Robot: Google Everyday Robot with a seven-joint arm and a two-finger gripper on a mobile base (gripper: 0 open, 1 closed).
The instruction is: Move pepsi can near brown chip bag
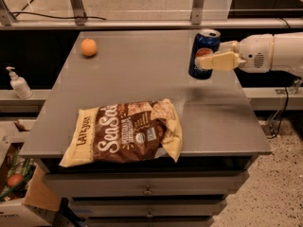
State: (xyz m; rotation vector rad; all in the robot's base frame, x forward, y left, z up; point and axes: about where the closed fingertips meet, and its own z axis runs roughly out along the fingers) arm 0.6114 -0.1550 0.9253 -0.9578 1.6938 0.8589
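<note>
The pepsi can [203, 45], dark blue with a silver top, is held upright above the back right of the grey table [142, 79]. My gripper [207, 60] comes in from the right on a white arm and is shut on the can, with one pale finger [218, 61] across its front. The brown chip bag [125, 131], large and crinkled with white script, lies flat at the table's front edge, left of centre. The can is well apart from the bag, up and to the right of it.
An orange [88, 47] sits at the table's back left. A white pump bottle [18, 83] stands on a lower shelf to the left. Drawers [147, 190] are under the tabletop. A cardboard box [19, 193] stands on the floor at the lower left.
</note>
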